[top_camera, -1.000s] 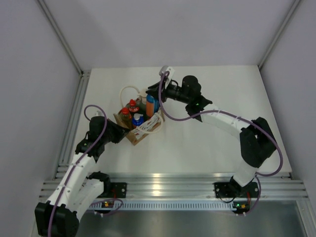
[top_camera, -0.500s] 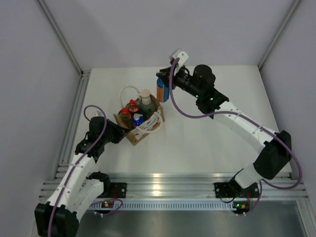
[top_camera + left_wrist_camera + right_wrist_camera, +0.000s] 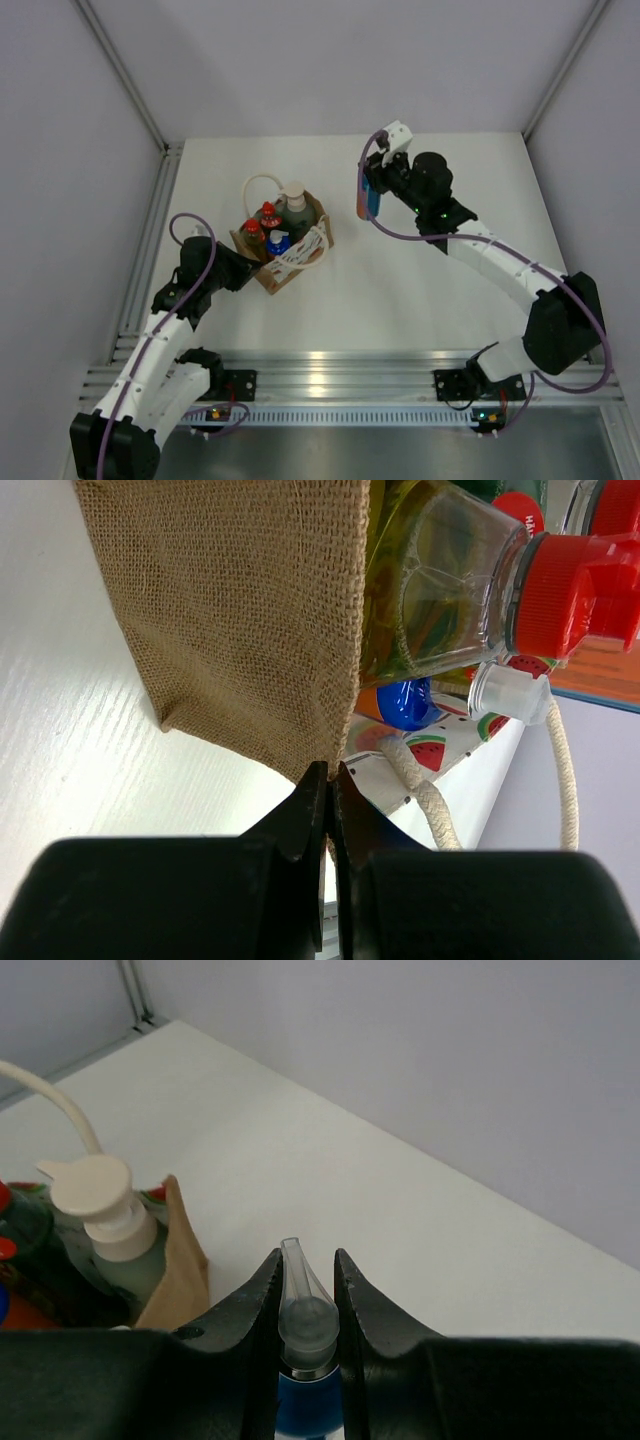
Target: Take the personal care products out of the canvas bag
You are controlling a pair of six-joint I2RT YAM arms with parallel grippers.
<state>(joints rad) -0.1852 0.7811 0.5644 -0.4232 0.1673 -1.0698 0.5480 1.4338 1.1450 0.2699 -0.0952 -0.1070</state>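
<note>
The right claw (image 3: 306, 1262) is clamped on the neck of a small blue plastic bottle with a translucent white nozzle (image 3: 371, 196). It holds the bottle above the white worktop (image 3: 420, 290), well to the right of the tan burlap tote bag with white rope handles (image 3: 240, 620). The left claw (image 3: 327, 780) is pinched together on a corner edge of the bag's burlap wall. Inside the bag stand a grey-green pump bottle (image 3: 292, 207), a yellow-green bottle with a red cap (image 3: 440, 590), a dark red-capped bottle (image 3: 268, 213) and a blue and orange bottle with a clear cap (image 3: 405, 702).
</note>
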